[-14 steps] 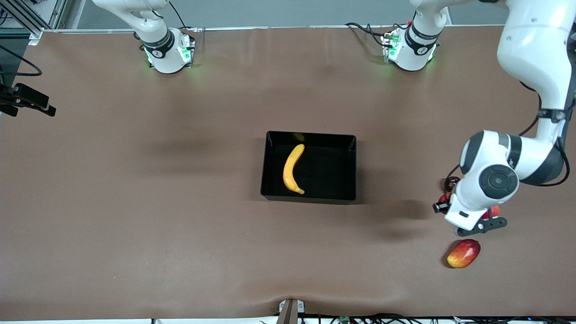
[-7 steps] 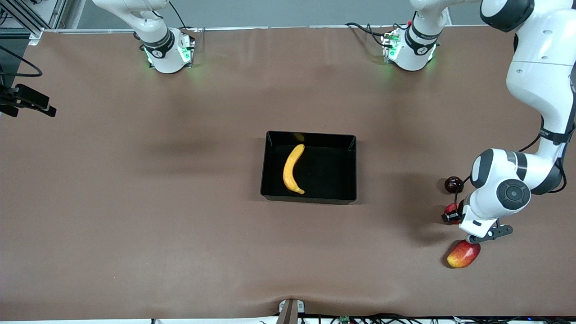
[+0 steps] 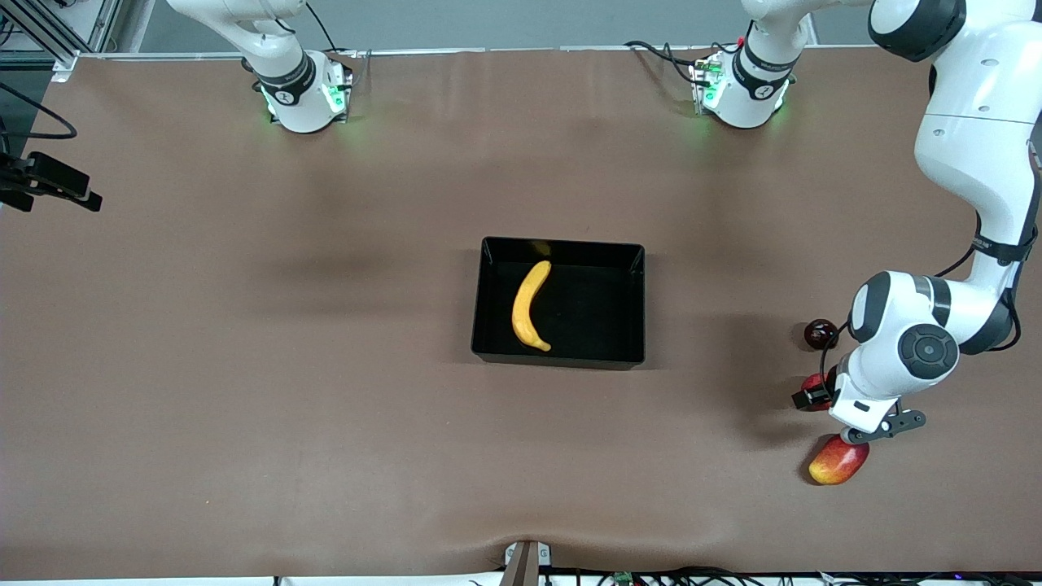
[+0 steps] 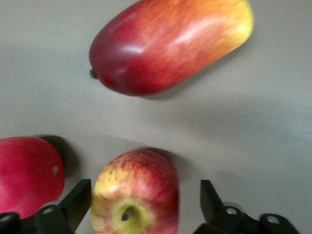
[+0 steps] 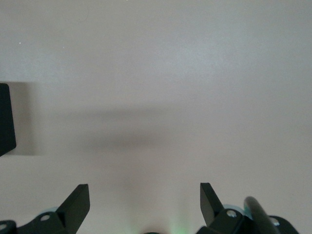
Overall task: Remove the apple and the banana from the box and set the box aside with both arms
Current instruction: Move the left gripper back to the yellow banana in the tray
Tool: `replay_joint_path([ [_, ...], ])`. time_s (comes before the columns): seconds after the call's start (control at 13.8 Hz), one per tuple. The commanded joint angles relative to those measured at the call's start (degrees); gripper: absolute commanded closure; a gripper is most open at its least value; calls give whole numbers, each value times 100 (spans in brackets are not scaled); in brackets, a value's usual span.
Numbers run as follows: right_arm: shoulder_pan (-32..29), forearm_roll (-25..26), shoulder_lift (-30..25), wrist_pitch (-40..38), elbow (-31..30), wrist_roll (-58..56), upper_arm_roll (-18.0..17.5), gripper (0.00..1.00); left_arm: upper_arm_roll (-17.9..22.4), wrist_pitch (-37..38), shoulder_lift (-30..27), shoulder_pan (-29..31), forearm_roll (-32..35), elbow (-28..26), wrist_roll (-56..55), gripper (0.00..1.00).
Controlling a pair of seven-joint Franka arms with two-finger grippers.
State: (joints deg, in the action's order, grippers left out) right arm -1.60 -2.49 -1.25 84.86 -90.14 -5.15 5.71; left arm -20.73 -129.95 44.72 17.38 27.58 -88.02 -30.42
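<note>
The apple (image 4: 136,192), red with yellow streaks around its stem dimple, sits on the table between the fingers of my left gripper (image 4: 145,202). The gripper is open, with a gap beside one finger (image 4: 210,200). In the front view the left wrist (image 3: 875,391) partly hides the apple, low at the left arm's end of the table. The banana (image 3: 527,308) lies in the black box (image 3: 627,325) at mid-table. My right gripper (image 5: 145,202) hangs open over bare table, with a corner of the box (image 5: 6,119) at the edge of its view.
A red-yellow mango (image 3: 838,462) (image 4: 170,44) lies just nearer the front camera than the apple. A plainer red fruit (image 4: 27,180) sits beside the apple. A dark red one (image 3: 820,333) lies close by.
My left hand has come down over the cluster of fruits and shifted toward the mango, uncovering the dark red fruit. The box, banana and right arm's base have not moved.
</note>
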Motion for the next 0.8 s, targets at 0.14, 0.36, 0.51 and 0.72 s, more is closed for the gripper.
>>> replay_joint_path([
  [0.14, -86, -111, 81, -57, 145, -65, -44, 0, -1001, 1276, -954, -41, -366, -5, -87, 0],
  [0.36, -86, -111, 81, -49, 145, -65, -44, 0, -1845, 1814, -1105, -67, -674, -22, -629, 0],
  [0.51, -86, -111, 81, -49, 145, -65, -53, 0, -2076, 1868, -1062, -539, -614, -22, -1296, 0],
  [0.72, -69, -102, 99, -57, 137, -65, -53, 0, -2058, 1737, -834, -1462, -595, 30, -1948, 0],
])
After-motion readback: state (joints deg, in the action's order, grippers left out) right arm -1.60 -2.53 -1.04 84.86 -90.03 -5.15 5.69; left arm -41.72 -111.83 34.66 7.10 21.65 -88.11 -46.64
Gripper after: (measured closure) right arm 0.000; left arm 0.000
